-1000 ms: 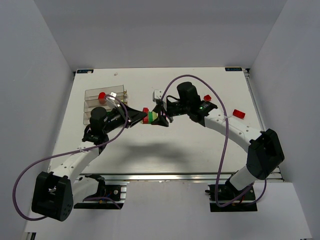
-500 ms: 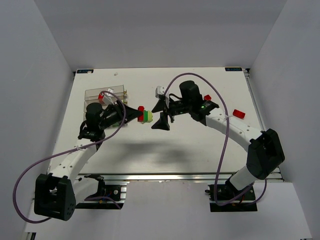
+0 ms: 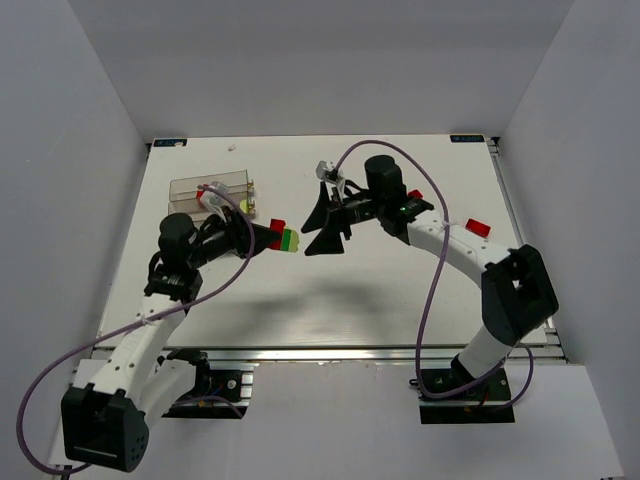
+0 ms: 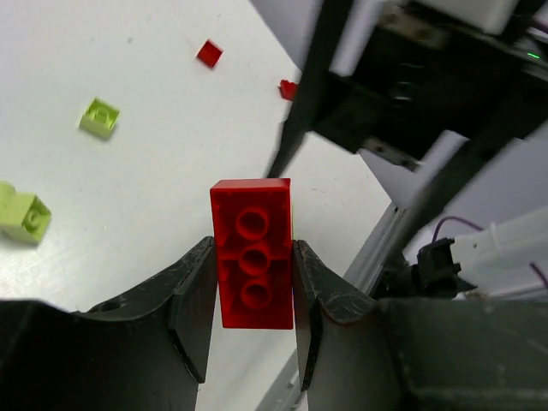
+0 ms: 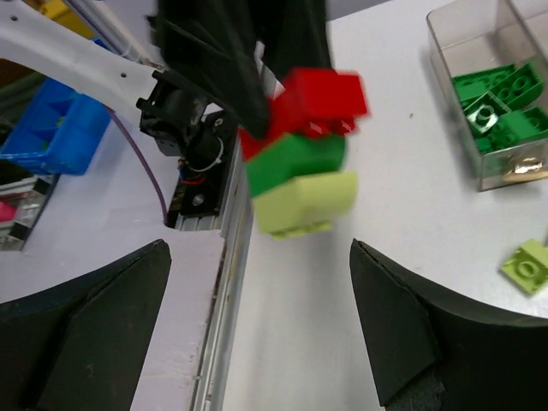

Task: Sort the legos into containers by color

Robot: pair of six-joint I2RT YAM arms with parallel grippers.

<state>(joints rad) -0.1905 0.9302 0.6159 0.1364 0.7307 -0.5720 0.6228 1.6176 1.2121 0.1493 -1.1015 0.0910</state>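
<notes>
- Left claw (image 4: 253,257) is clamped on a stack (image 3: 285,238) of three bricks, held up over the table (image 3: 400,290). Its jaws squeeze the sides of the red brick (image 4: 253,265). A green one, then a lime one, sit joined past it, away from the claw.
- Right claw (image 3: 318,226) faces the stack's lime end from just beyond it. Its jaws are spread wide with nothing between them, and it does not touch the stack.
- Tray (image 3: 212,186) lies behind the left claw, back beside its wrist. The compartment seen from the right wrist holds green bricks (image 5: 497,98).
- One lime brick (image 5: 527,264) lies on the table just outside the tray, to the right of the right claw in its own camera.
- Two lime bricks (image 4: 98,117) (image 4: 21,216) lie on the table above and left of the left claw in its camera.
- Two loose red bricks (image 3: 478,228) (image 3: 413,195) lie behind the right claw, beside its forearm.
</notes>
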